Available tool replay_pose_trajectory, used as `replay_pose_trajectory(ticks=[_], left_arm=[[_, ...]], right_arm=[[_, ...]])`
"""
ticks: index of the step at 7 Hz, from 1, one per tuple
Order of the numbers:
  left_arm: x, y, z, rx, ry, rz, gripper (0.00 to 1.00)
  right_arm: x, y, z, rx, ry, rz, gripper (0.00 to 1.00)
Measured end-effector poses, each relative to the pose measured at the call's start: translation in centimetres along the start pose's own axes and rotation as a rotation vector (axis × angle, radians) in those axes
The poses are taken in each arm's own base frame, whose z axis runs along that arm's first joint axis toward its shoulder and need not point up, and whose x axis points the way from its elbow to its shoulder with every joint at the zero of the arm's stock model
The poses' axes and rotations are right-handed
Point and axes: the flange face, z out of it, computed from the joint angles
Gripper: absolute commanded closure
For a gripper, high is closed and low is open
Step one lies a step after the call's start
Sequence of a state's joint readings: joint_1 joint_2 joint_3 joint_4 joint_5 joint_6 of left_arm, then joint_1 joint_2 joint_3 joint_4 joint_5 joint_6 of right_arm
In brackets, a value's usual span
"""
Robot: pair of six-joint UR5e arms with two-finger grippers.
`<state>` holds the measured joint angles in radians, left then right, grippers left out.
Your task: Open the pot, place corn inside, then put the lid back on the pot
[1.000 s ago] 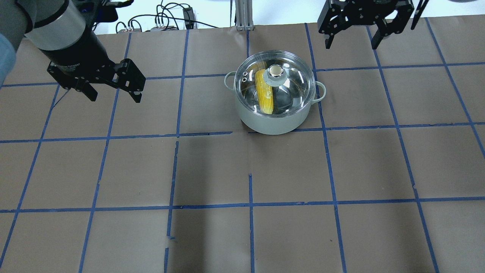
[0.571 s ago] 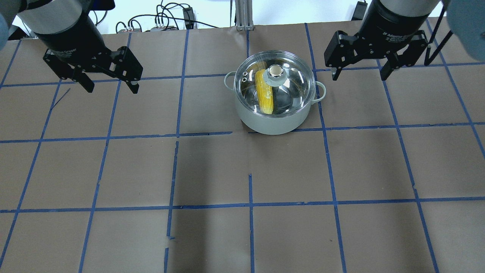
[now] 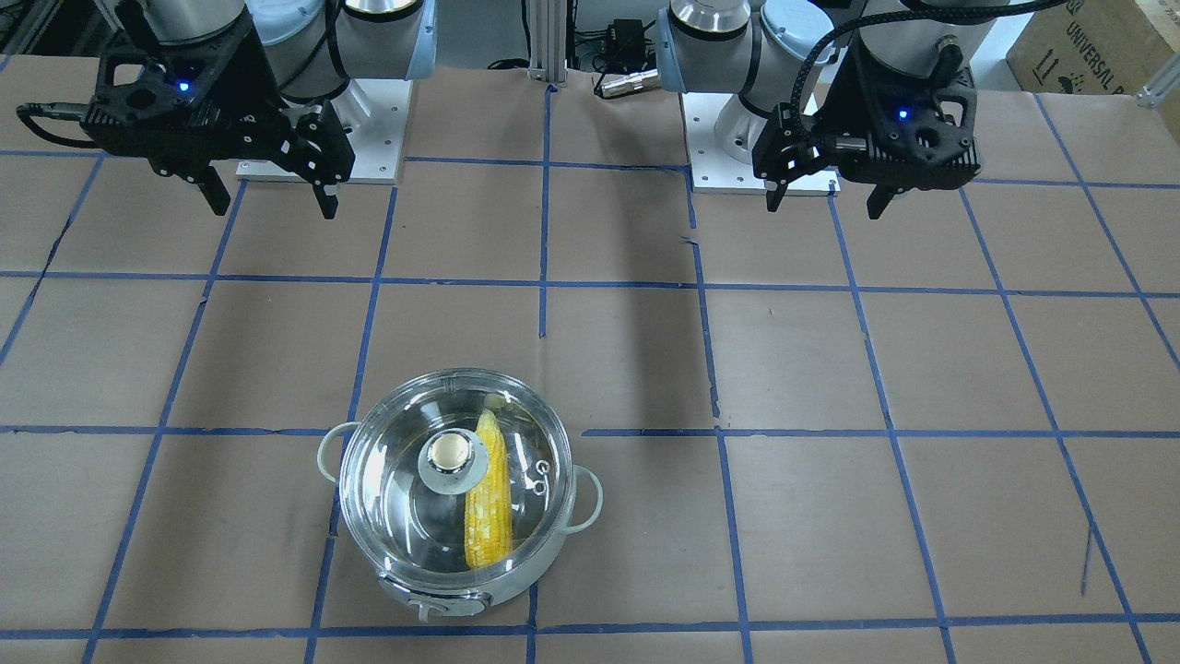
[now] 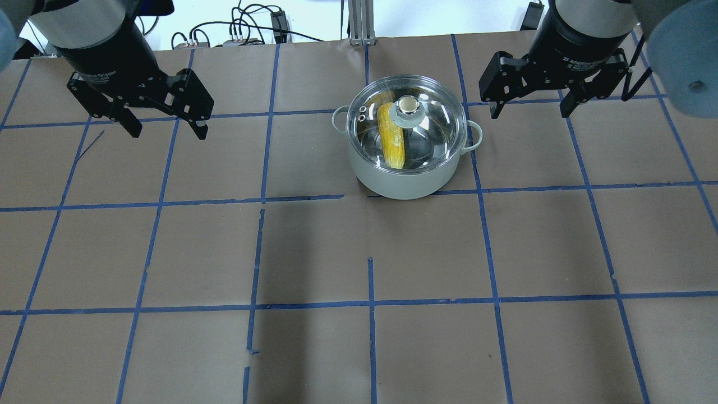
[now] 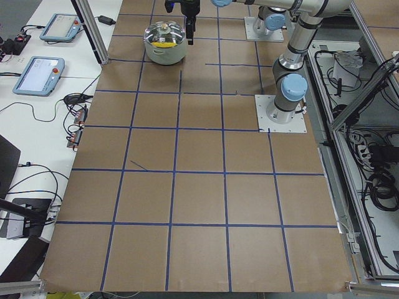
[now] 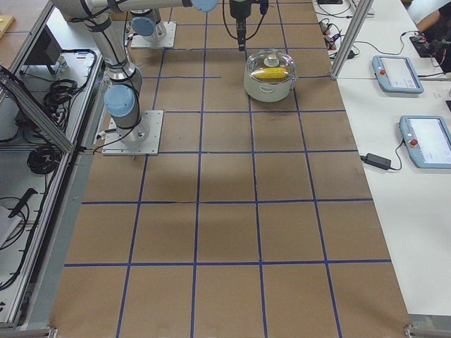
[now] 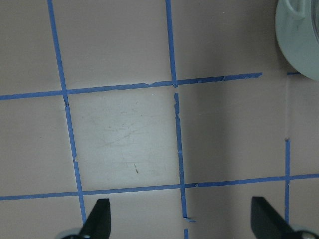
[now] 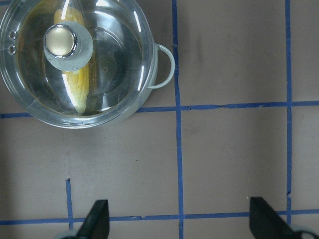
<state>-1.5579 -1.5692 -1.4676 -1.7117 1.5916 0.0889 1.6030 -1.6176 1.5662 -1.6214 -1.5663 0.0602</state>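
Note:
The steel pot (image 4: 401, 180) with pale green handles stands at the table's far middle. The glass lid (image 4: 432, 126) sits closed on it, its beige knob (image 4: 408, 105) on top. The yellow corn (image 4: 391, 137) lies inside, seen through the glass. My left gripper (image 4: 168, 132) is open and empty, above the table well left of the pot. My right gripper (image 4: 530, 113) is open and empty, just right of the pot's right handle and above it. The right wrist view shows the lid (image 8: 114, 64) and corn (image 8: 78, 87) at upper left. The left wrist view shows only the pot's edge (image 7: 299, 47).
The brown paper table (image 4: 370, 252) carries a grid of blue tape. Cables and an aluminium post (image 4: 359, 22) lie past its far edge. Both arm bases (image 3: 323, 129) stand at the robot's side. Pendants (image 6: 398, 74) lie on the side bench.
The right gripper has come nearer, level with the pot's right side. The left gripper has moved slightly back and left. Both stay open. Pot, lid and corn have not moved.

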Motion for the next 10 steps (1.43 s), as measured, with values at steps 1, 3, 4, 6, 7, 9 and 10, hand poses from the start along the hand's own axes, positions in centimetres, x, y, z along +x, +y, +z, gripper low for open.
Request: replay_pose_trajectory(ticks=[1, 3, 4, 6, 7, 9, 10], left_arm=[[-0.01, -0.16, 0.04, 0.004, -0.001, 0.003, 0.00], [-0.10, -0.70, 0.02, 0.029, -0.003, 0.011, 0.00], [-0.12, -0.85, 0.01, 0.037, -0.004, 0.013, 0.00], [-0.11, -0.88, 0.06, 0.040, -0.004, 0.013, 0.00], [-0.07, -0.86, 0.06, 0.041, -0.003, 0.012, 0.00], [-0.04, -0.85, 0.07, 0.041, -0.003, 0.011, 0.00], [-0.03, -0.85, 0.07, 0.041, -0.003, 0.011, 0.00]], right_arm=[[0.03, -0.01, 0.73, 0.004, 0.002, 0.000, 0.00], [0.09, -0.04, 1.40, 0.009, 0.002, 0.001, 0.00], [0.10, -0.05, 1.46, 0.010, 0.002, 0.001, 0.00], [0.10, -0.09, 1.53, 0.011, 0.002, 0.001, 0.00], [0.10, -0.11, 1.56, 0.010, 0.002, 0.001, 0.00], [0.10, -0.15, 1.59, 0.010, 0.003, 0.001, 0.00], [0.10, -0.16, 1.59, 0.010, 0.003, 0.001, 0.00]])
